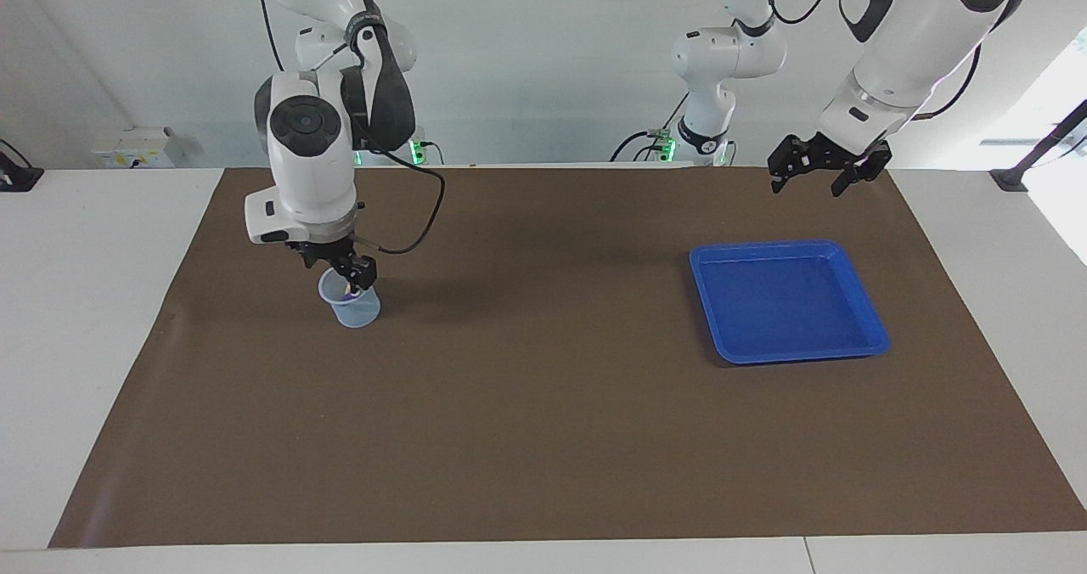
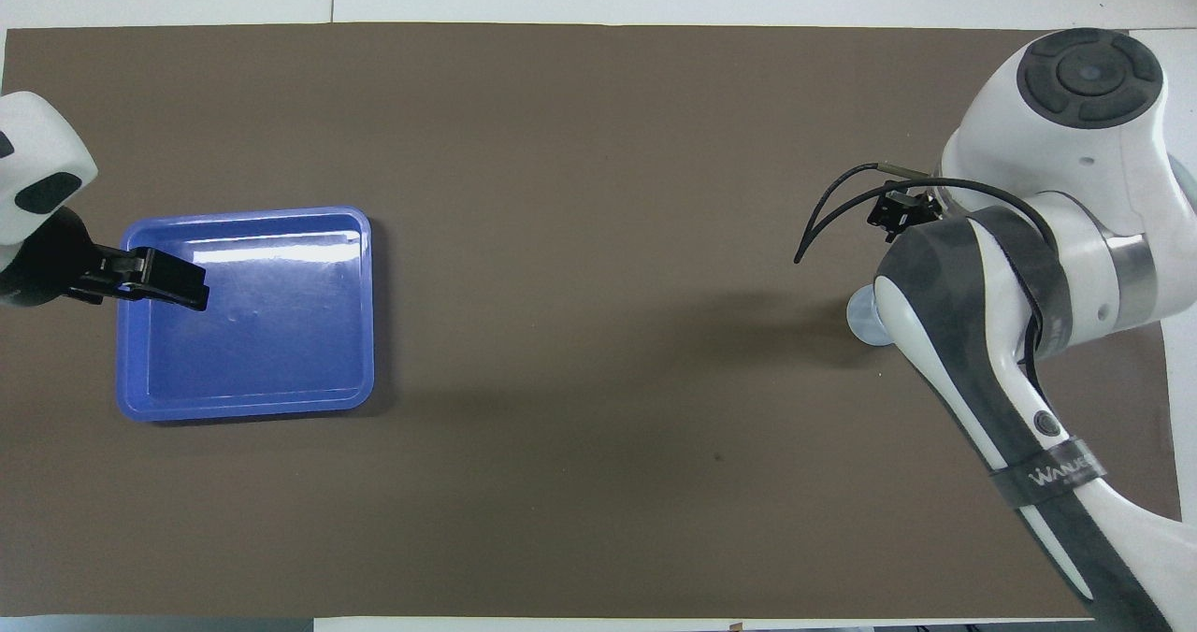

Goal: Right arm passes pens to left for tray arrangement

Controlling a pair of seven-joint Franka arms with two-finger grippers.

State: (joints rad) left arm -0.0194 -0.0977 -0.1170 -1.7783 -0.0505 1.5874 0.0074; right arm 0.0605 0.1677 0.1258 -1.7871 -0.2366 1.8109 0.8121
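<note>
1. while the right arm (image 1: pixel 310 141) bends down from its base at the robots' end, its right gripper (image 1: pixel 350 275) hangs in the air above a small translucent cup (image 1: pixel 355 308) on the brown mat (image 1: pixel 543 438).
2. whether the right gripper's fingers are spread or pressed together cannot be told; the wrist and the cup rim crowd them in the facing view, and the overhead view hides them under the arm's white body.
3. the pens (image 1: pixel 347 289) stand inside the cup, and only a small pale and yellowish bit shows beside the gripper tip; whether the fingers touch a pen cannot be told.
4. the cup stands toward the right arm's end of the surface; in the overhead view only a sliver of its wall shows beside the arm.
5. the tray (image 1: pixel 858 289) lies flat on the mat toward the left arm's end, well apart from the cup, and its blue floor holds nothing.
6. the left gripper (image 1: pixel 819 177) hangs in the air with its fingers (image 1: pixel 838 185) spread and nothing between them.
7. seen from overhead, the left gripper (image 2: pixel 154 277) is over the tray's rim (image 2: pixel 367 314) region at the edge toward the left arm's end.
8. a black cable (image 1: pixel 416 217) loops from the right arm's wrist.
</note>
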